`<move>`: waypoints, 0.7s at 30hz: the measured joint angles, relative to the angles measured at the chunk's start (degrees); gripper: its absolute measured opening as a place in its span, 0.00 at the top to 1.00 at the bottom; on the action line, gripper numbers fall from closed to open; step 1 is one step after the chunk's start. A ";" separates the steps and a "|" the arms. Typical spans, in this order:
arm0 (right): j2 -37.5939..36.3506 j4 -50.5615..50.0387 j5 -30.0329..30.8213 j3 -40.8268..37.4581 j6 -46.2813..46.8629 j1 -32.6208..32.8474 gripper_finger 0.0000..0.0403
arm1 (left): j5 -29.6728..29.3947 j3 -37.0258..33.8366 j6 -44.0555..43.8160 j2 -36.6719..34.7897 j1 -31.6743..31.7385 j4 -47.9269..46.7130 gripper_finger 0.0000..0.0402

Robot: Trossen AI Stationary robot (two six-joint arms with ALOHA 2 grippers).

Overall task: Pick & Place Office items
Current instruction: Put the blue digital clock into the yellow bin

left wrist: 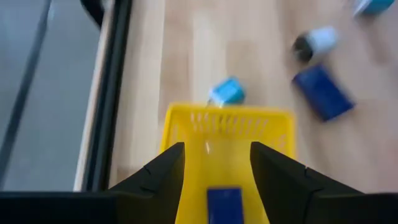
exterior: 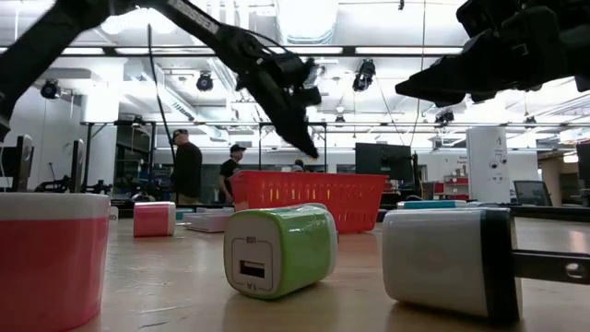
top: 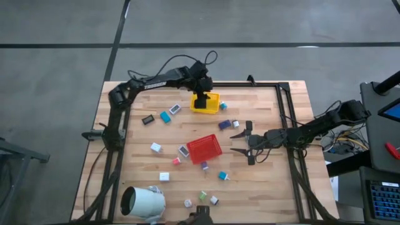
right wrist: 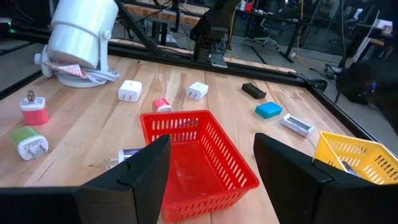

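Note:
My left gripper (top: 201, 102) hangs open over the yellow tray (left wrist: 230, 114) near the table's far edge. In the left wrist view a navy piece (left wrist: 224, 202) lies on the tray's floor below the gap between the fingers, touching neither. A teal piece (left wrist: 227, 92) lies just outside the tray, with a navy one (left wrist: 323, 93) farther off. My right gripper (top: 245, 141) waits open, level, just right of the red tray (top: 204, 149). Other small office items lie scattered on the table, among them a teal one (top: 165, 116) and a white one (top: 155, 147).
A large white cylinder (top: 144, 201) lies at the near left corner. A green piece (exterior: 279, 249) and a white one (exterior: 452, 260) lie close to the near edge. A black frame rail (top: 284, 112) borders the table. People stand in the room beyond.

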 joint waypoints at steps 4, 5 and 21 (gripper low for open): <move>0.00 0.09 0.00 0.00 -0.19 -0.01 0.44 | 1.48 -9.36 -1.05 -7.23 -0.62 10.82 0.54; 0.00 0.12 -0.02 0.00 -0.53 -0.01 0.44 | 1.50 -12.09 -1.47 -9.41 -0.76 13.83 0.54; -0.02 5.57 -2.53 -0.02 -7.61 -4.40 0.44 | 3.28 -54.01 -12.84 -44.78 -5.07 52.82 0.54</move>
